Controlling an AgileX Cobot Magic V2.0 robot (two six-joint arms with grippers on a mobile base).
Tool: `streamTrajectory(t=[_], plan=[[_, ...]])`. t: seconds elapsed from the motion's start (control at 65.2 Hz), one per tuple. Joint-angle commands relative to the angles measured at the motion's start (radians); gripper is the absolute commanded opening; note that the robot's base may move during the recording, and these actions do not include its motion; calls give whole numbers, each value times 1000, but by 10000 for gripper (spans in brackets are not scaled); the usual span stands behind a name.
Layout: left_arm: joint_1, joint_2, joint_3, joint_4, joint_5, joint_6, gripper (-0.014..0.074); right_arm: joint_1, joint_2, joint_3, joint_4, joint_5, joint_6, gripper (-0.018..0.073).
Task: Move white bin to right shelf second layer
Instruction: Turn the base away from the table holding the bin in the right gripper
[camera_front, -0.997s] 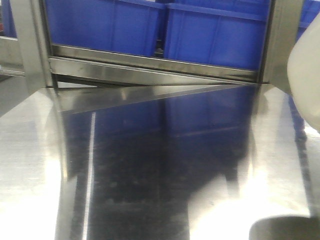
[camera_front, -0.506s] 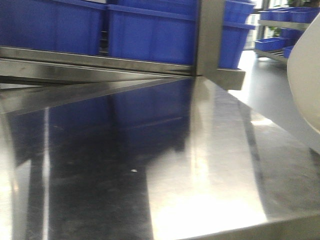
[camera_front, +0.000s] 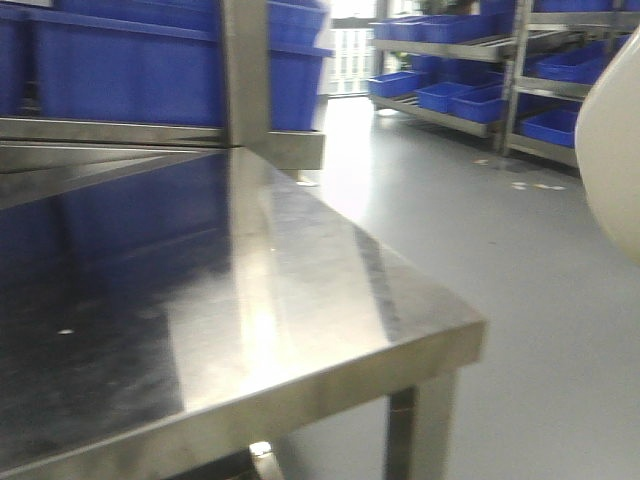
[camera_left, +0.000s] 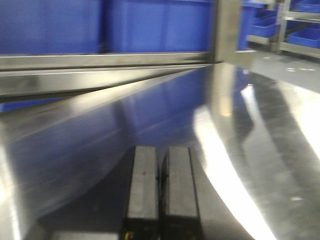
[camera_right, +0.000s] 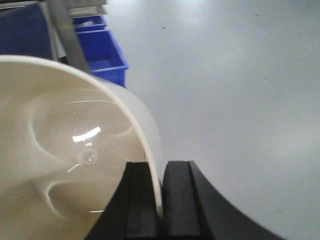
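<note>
White bin (camera_right: 60, 150) pinched at its rim by the right gripper (camera_right: 161, 172), held in the air beside the steel table (camera_front: 300, 300).
Two black fingers (camera_right: 142, 200) clamp the bin's wall, one inside the mouth and one outside, over grey floor (camera_right: 240, 100). In the front view the bin fills the right edge, off the table's corner and well apart from the far racks (camera_front: 515, 90) of blue crates (camera_front: 445, 97). The left gripper (camera_left: 159, 155) hangs over the tabletop, pads pressed together on nothing.
</note>
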Motion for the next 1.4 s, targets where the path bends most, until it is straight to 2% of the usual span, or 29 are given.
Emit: streamTrajectory(t=[0.0, 1.38], plan=[[-6, -16, 37, 0, -85, -5, 85, -4, 2, -31, 8, -92, -3, 47], [-6, -16, 37, 0, -85, -5, 85, -4, 2, -31, 8, -92, -3, 48]])
